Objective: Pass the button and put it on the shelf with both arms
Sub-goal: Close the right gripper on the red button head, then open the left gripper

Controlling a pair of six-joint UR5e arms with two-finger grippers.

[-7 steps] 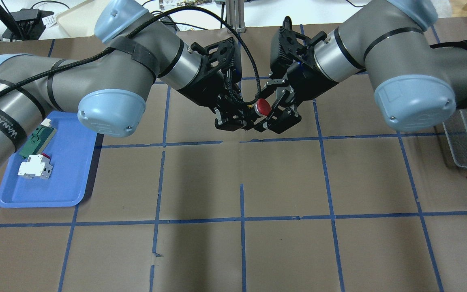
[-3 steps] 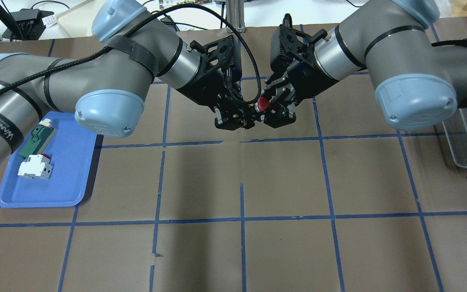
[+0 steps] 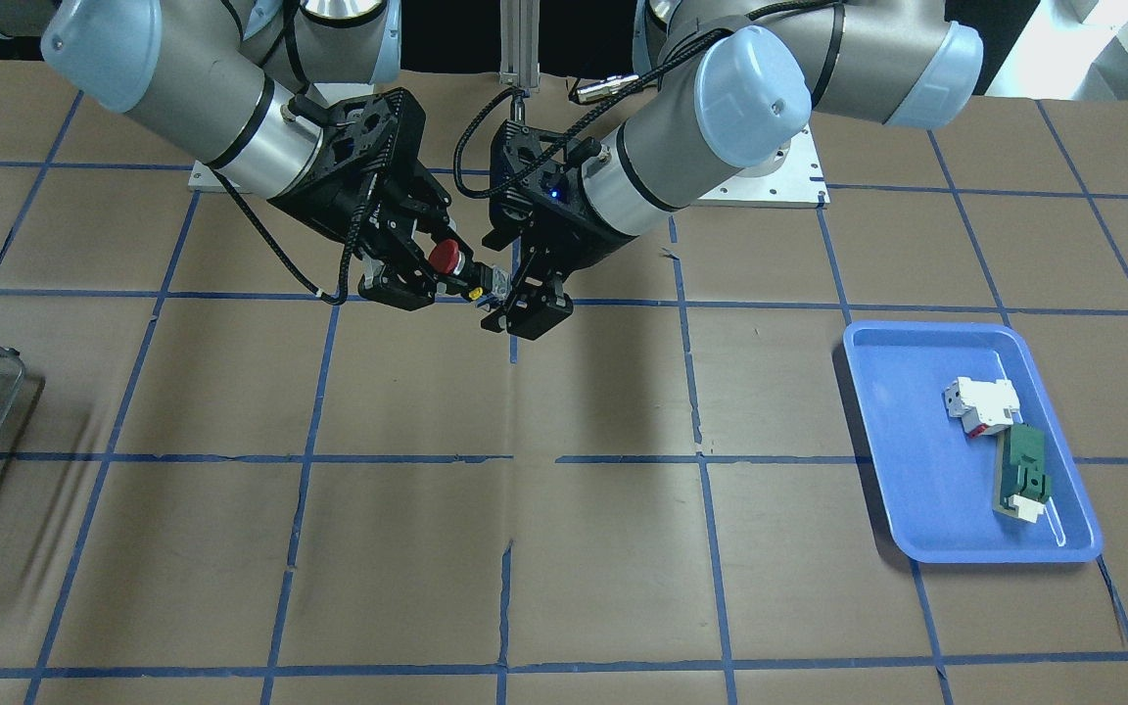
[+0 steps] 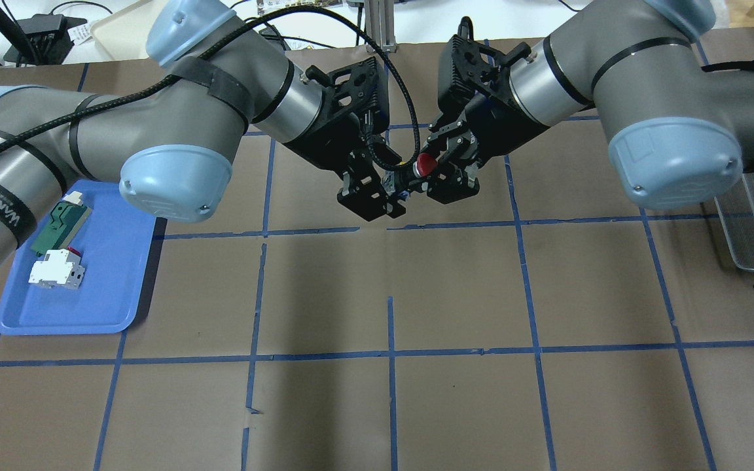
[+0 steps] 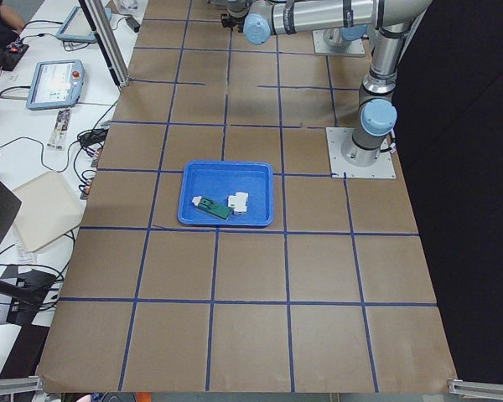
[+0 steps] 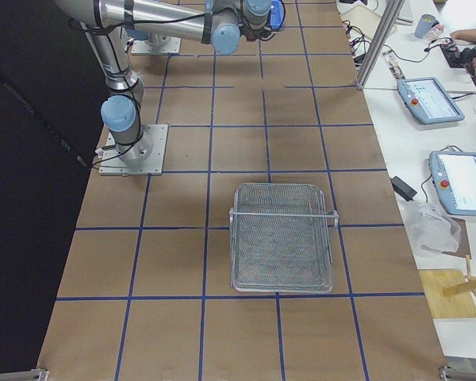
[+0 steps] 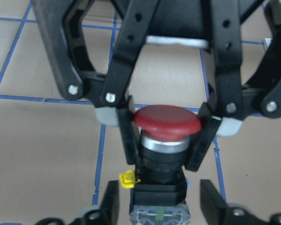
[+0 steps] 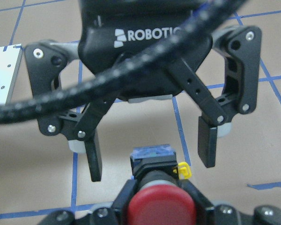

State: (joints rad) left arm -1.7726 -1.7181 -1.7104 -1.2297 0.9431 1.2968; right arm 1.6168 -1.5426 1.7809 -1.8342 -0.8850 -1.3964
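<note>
Holding the button (image 7: 166,123) in mid-air over the counter (image 4: 455,288), my right tool (image 7: 165,150) is clamped just beneath its red cap. My left tool (image 8: 151,154) is spread apart around its base. It seems light and rigid; grip the black body, not the smooth cap.

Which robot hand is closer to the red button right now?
Right. The right gripper is shut on the button, pinching it just under its red cap. The left gripper is open, with its fingers on either side of the button's back end, not touching it.
</note>
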